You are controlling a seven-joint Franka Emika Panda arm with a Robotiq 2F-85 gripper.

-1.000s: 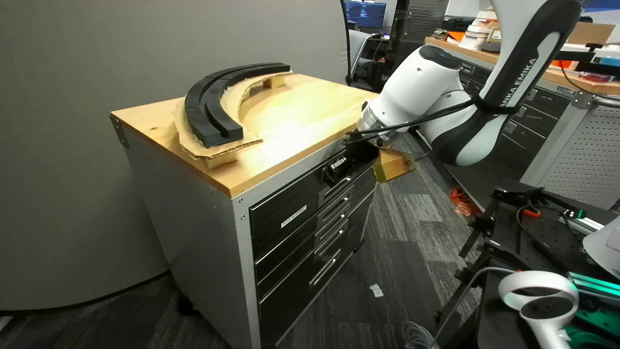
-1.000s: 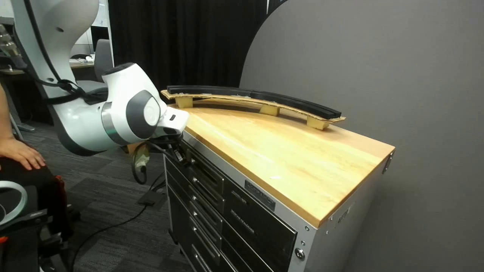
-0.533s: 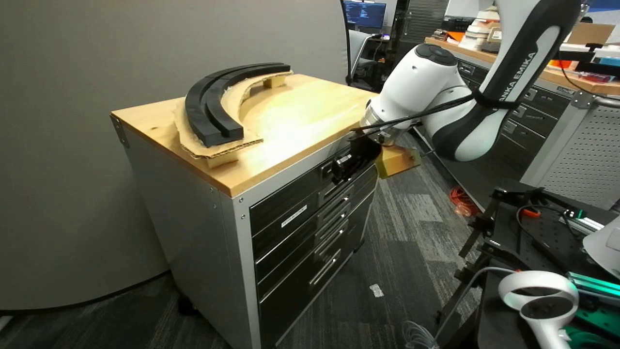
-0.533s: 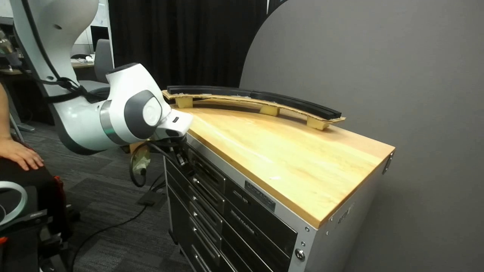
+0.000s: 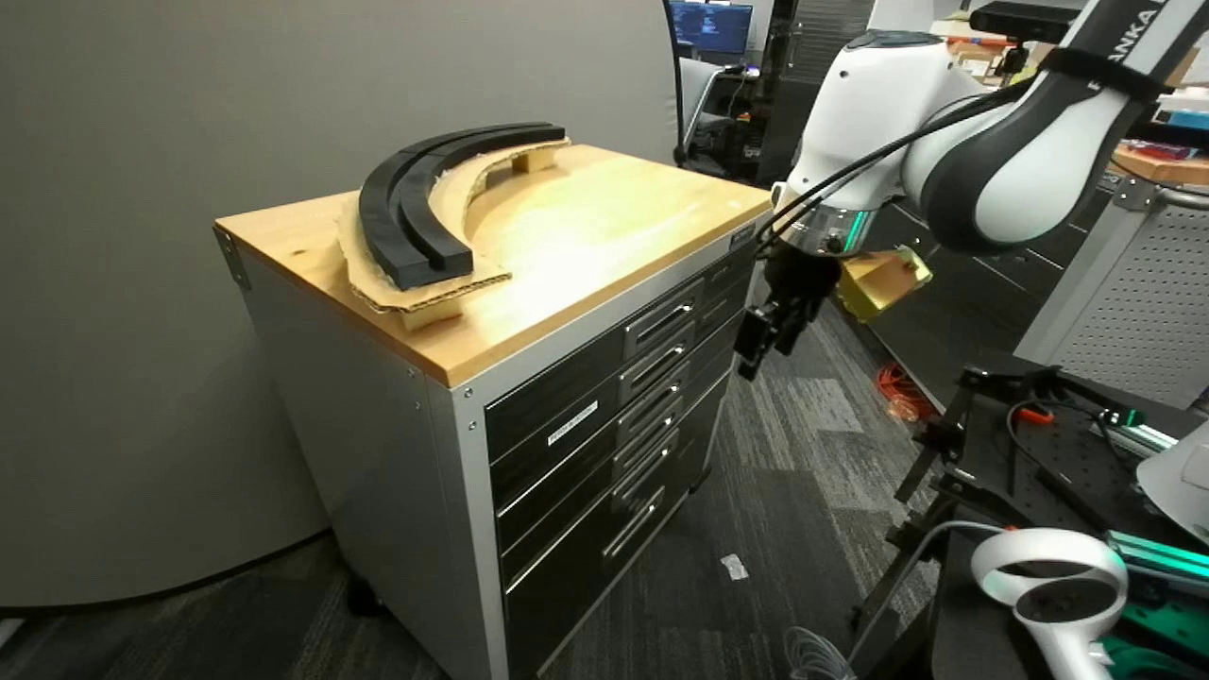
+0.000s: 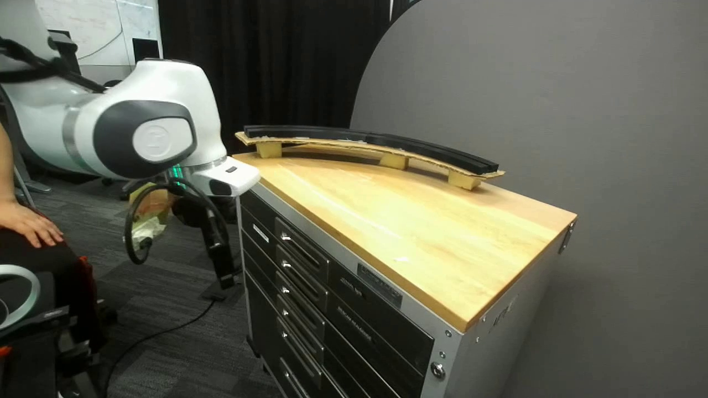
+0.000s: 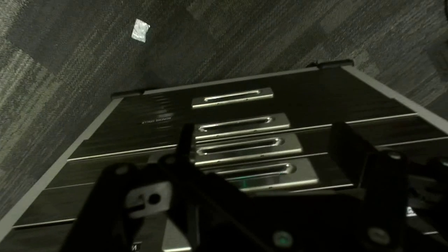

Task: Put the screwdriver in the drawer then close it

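Observation:
The wide top drawer [image 5: 557, 392] of the cabinet sits flush with its frame, and its front [image 6: 381, 318] looks pushed in there too. In front of the drawer's far end, a short way out from its pull [image 5: 664, 321], hangs my gripper [image 5: 765, 351] with its fingers pointing down. In the wrist view the gripper [image 7: 264, 134] is open, and only lower drawers and their pulls show behind the gap; nothing is held. The top drawer in that view is mostly behind the gripper body. The screwdriver is hidden or out of view.
A curved black piece [image 5: 416, 203] lies on cardboard atop the wooden cabinet top [image 5: 567, 246]. A person's hand [image 6: 33, 224] rests beside the arm. A black workbench [image 5: 973, 623] carries a white controller [image 5: 1063, 567]. A cable loop [image 6: 130, 226] hangs from the wrist.
My gripper has drawn back from the top drawer's pull, outward into free air, and its fingers now stand apart. The top drawer front appears not to have moved since a second ago.

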